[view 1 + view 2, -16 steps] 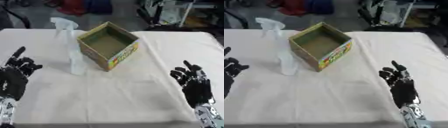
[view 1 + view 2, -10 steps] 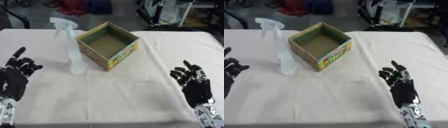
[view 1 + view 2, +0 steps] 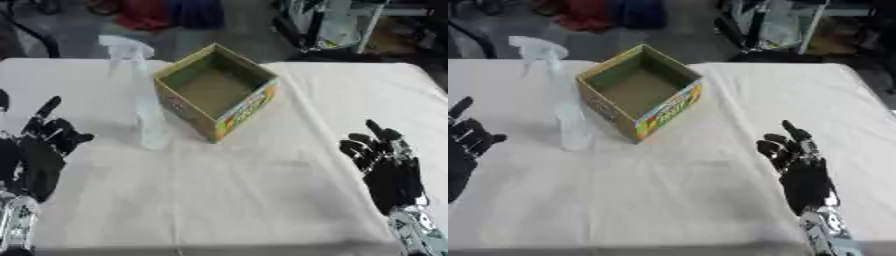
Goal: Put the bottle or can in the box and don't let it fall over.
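A clear spray bottle (image 3: 146, 102) with a white trigger head stands upright on the white tablecloth, just left of an open cardboard box (image 3: 216, 89) with a colourful printed side. The box is empty inside. My left hand (image 3: 35, 155) is moving, open, above the table at the lower left, fingers up, well left of the bottle and apart from it. At the lower right my right hand (image 3: 387, 167) is also open, holding nothing, far from the box.
The white-covered table (image 3: 236, 195) fills the view, its far edge behind the box. Beyond it lie dark floor, red and blue bags and metal stands.
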Controlling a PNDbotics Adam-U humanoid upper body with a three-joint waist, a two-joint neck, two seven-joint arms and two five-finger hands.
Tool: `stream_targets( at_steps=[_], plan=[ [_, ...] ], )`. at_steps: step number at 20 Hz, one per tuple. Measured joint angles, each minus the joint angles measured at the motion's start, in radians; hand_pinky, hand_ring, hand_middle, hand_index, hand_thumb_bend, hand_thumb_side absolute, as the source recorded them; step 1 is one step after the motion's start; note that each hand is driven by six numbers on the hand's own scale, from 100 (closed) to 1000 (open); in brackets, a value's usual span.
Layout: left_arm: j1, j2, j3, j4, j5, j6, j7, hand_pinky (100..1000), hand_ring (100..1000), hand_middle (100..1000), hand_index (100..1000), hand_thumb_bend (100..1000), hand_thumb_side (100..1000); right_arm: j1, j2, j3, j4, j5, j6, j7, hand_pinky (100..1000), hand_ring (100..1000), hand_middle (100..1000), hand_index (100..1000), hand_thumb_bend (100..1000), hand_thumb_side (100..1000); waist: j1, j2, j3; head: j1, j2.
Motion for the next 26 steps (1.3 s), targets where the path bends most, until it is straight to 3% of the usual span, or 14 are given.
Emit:
stream_targets(
  at_steps=[4,11,19,26],
  plan=[
    [-0.054,0.006,-0.039,0.067,0.167,0.037,-0.020,531,216,247,950,585,964,-0.001,0.000,0.001,0.000,0.000,0.000,0.000,855,721,652,967,100,781,0.000,0.000,-0.010,-0.005,0.000],
    [-0.142,0.018,-0.067,0.159,0.373,0.048,0.006,494,162,202,983,633,935,-0.004,0.000,0.005,0.000,0.000,0.002,0.002,855,720,652,967,100,782,0.000,0.000,-0.019,-0.013,0.000],
    [-0.241,0.016,-0.100,0.208,0.478,0.052,0.038,494,164,203,1000,644,926,-0.004,0.000,0.008,0.000,0.000,0.003,0.003,855,719,651,967,100,782,0.000,0.000,-0.032,-0.016,0.000],
    [-0.328,0.004,-0.126,0.250,0.497,0.072,0.052,494,168,204,1000,645,920,-0.004,0.001,0.014,0.000,0.000,0.007,0.007,855,718,650,967,100,783,0.000,0.000,-0.045,-0.017,0.000]
  ],
)
